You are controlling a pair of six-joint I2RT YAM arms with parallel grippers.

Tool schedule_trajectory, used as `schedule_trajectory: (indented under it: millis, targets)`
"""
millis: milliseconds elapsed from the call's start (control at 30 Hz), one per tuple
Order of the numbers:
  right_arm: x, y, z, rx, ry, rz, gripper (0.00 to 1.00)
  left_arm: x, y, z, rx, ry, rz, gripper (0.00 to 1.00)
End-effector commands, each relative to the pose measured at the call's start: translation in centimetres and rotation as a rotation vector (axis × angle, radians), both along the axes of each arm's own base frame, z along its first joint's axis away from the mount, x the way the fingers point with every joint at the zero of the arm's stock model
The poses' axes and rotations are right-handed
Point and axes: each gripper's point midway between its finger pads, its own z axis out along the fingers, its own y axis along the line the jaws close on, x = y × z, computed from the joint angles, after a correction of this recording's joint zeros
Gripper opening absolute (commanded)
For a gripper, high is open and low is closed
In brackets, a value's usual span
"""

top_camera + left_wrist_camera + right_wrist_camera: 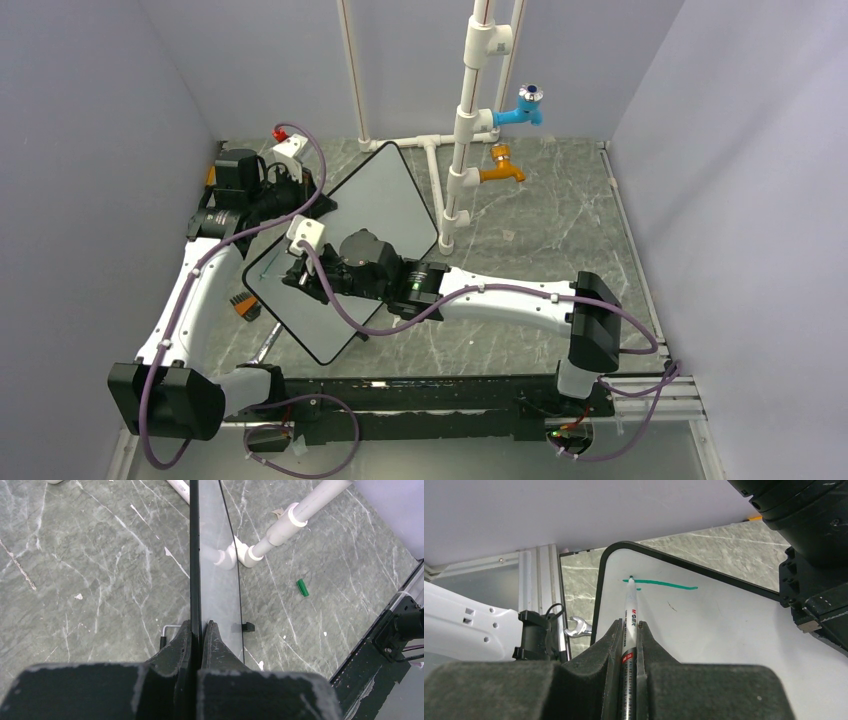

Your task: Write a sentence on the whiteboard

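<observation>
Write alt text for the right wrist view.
The right claw is shut on a white-barrelled marker pen, its tip at the left end of a green marker stroke on the flat white black-rimmed whiteboard. A silver metal wrench lies off the board's edge.

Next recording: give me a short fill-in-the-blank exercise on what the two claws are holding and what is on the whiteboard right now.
1. The right claw is shut on a ____, its tip at one end of the stroke.
2. That one stroke on the whiteboard is ____ in colour.
3. The left claw is shut on the whiteboard's thin ____ rim.

Missing words: marker; green; black.
</observation>
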Motion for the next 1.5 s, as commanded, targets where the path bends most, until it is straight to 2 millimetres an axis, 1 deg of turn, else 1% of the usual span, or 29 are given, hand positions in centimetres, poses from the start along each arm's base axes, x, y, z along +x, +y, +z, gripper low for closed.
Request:
schedule_trajectory:
  millis: [0, 333, 600, 767, 867, 967, 1133, 1267, 1333, 1467]
  targets:
    - [0.2, 0.4, 1.9, 0.041, -0.018, -0.009, 0.0, 0.4, 2.6, -4.1, 0.188, 0.029, 0.061, 0.0]
    - [0.1, -1.2, -0.6, -0.009, 0.006, -0.031, 0.0, 0.3, 2.6, -4.1, 0.189, 0.028, 0.062, 0.0]
    - [0.2, -2.7, -3.3, -0.069, 0.023, -0.065, 0.0, 0.4, 2.6, -4.1, 0.19, 0.027, 0.063, 0.0]
    - [0.0, -3.7, -4.5, -0.095, 0.052, -0.082, 0.0, 0.4, 2.6, -4.0, 0.189, 0.026, 0.062, 0.0]
    - [-0.2, -4.2, -4.4, -0.098, 0.055, -0.078, 0.0, 0.4, 2.6, -4.0, 0.189, 0.027, 0.062, 0.0]
    - [-0.8, -4.4, -3.6, -0.086, 0.054, -0.047, 0.0, 0.4, 2.6, -4.1, 0.19, 0.027, 0.063, 0.0]
    - [-2.3, -4.4, -0.8, -0.024, 0.039, 0.033, 0.0, 0.3, 2.6, -4.1, 0.19, 0.028, 0.063, 0.0]
    - [-2.7, -4.0, 1.2, 0.027, 0.028, 0.066, 0.0, 0.3, 2.6, -4.0, 0.191, 0.026, 0.064, 0.0]
    - [-2.7, -3.5, 1.5, 0.034, 0.025, 0.069, 0.0, 0.3, 2.6, -4.0, 0.19, 0.026, 0.065, 0.0]
    - [-2.0, -2.6, 1.4, 0.029, 0.024, 0.05, 0.0, 0.3, 2.6, -4.1, 0.189, 0.028, 0.063, 0.0]
